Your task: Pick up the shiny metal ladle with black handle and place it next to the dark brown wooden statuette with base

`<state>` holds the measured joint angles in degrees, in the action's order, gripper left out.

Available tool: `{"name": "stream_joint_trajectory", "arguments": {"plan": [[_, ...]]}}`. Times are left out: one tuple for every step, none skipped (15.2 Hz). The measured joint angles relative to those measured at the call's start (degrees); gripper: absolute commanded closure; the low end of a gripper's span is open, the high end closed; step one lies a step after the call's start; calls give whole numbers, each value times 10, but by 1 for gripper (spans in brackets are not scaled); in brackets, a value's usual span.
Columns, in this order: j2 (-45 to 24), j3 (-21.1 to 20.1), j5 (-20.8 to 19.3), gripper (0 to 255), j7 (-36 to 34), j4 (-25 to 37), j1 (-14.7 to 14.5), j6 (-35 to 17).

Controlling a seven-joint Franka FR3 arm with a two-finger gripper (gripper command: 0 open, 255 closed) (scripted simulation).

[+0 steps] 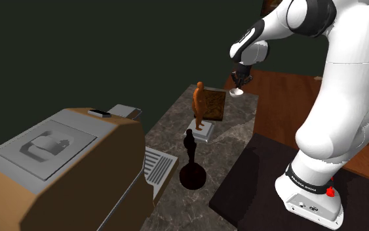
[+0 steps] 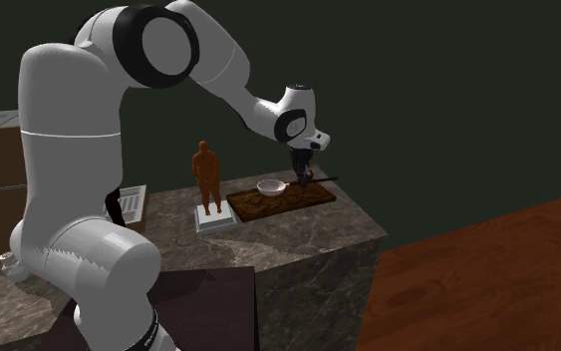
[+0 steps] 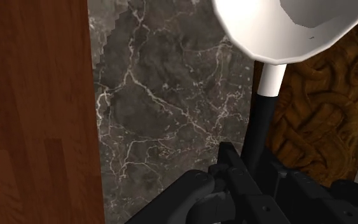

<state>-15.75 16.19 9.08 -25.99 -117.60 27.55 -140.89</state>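
The black two-finger gripper, closest to the wrist camera, is clamped on the slim black handle of a single ladle, whose round bowl and short neck are drawn smooth and near-white rather than metallic. The bowl hangs over the edge of one carved board, a brown wooden slab cut with knotted relief. There the board meets the counter of dark grey stone veined in white, and whether the bowl touches the board cannot be told. Beyond the counter's edge runs a reddish wooden floor. Seen from the shoulder camera, two statuettes stand on the counter. One is the dark statuette, almost black and slender, upright on a round domed base toward the near end. The other is an orange-brown figure, upright on a pale square plinth just beside the board. The ladle is at the counter's far corner, well apart from the dark statuette, with the orange-brown figure and the board between them. One ribbed grey slab lies just to the shoulder view's left of the dark statuette, beside one large tan box with a grey top panel. The one white arm rises from its dark stand at lower right.
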Motion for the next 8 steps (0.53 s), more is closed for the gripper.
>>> {"name": "stream_joint_trajectory", "arguments": {"plan": [[5,1,-2,255,-2,1,-1,6],[8,2,-5,255,-4,6,-2,14],[13,3,-7,255,-6,7,-2,20],[18,4,-11,255,-8,10,-3,27],[23,5,-13,255,-9,12,-3,34],[28,6,-15,255,-10,14,-3,41],[32,6,-18,255,-13,16,-5,47],[37,7,-20,255,-15,18,-5,53]]}}
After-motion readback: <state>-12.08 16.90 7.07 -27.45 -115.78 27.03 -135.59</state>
